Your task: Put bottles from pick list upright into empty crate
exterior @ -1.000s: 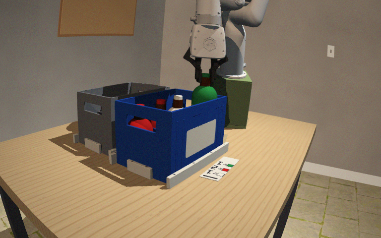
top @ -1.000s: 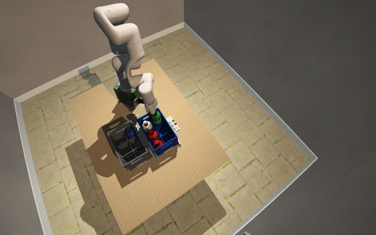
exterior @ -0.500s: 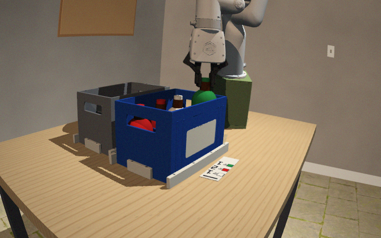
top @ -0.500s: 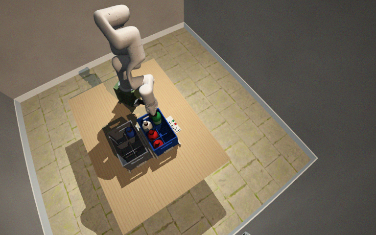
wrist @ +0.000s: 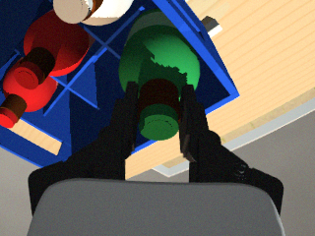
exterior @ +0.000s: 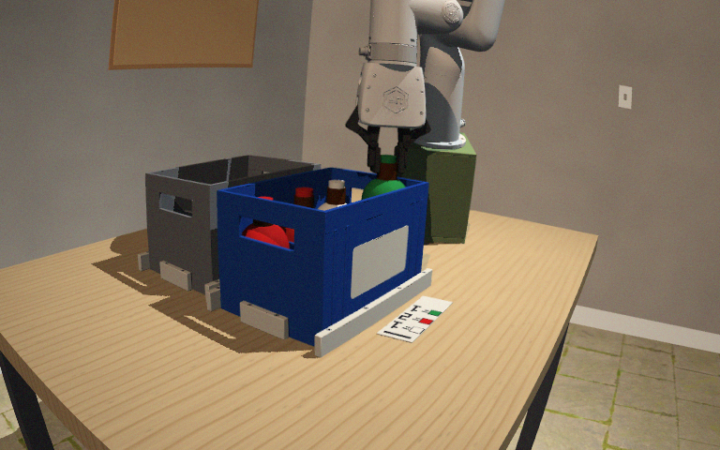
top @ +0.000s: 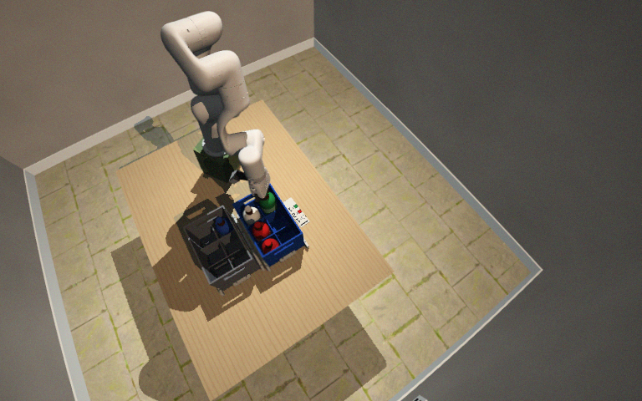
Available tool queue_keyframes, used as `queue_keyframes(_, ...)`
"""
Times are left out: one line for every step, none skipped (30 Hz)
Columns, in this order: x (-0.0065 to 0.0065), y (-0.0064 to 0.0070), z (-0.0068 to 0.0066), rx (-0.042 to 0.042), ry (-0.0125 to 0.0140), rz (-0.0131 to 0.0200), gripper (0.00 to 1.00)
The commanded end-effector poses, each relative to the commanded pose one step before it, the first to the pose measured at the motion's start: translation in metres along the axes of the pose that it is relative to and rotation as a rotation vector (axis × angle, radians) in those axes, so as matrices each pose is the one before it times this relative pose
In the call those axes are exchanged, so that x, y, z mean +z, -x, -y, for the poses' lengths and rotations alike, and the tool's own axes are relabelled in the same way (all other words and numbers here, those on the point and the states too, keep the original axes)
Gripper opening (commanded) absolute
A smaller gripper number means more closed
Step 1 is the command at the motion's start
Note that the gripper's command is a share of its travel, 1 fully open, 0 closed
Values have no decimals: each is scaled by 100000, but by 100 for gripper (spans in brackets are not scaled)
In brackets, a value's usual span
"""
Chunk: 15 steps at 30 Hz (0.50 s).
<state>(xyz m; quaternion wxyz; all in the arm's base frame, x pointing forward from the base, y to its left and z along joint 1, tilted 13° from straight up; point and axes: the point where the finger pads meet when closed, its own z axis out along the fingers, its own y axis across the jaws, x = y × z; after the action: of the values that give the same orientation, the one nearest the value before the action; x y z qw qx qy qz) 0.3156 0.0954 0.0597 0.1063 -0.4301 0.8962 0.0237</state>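
The white paper strip [exterior: 414,319] beside the blue plastic crate [exterior: 297,265] shows numerals 1, 2, 1 next to green, red and white swatches.
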Motion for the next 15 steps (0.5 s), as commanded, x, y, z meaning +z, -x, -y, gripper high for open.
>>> queue_keyframes(329,90,85,9,-206,217,0)
queue_keyframes(100,0,-1,0,0,-1,0)
queue_keyframes(100,2,0,0,0,-1,0)
queue_keyframes(100,2,0,0,0,-1,0)
queue_keyframes(100,1,0,0,0,-1,0)
queue_keyframes(100,-1,0,0,0,-1,0)
queue_keyframes(100,-2,0,0,0,-1,0)
queue_keyframes(100,-1,0,0,0,-1,0)
queue_keyframes(0,0,0,0,0,0,0)
queue_keyframes(0,0,0,0,0,0,0)
queue_keyframes(104,1,2,0,0,-1,0)
queue_keyframes(99,0,1,0,0,-1,0)
queue_keyframes(99,1,0,0,0,-1,0)
queue_keyframes(100,1,-1,0,0,-1,0)
queue_keyframes(100,-1,-1,0,0,-1,0)
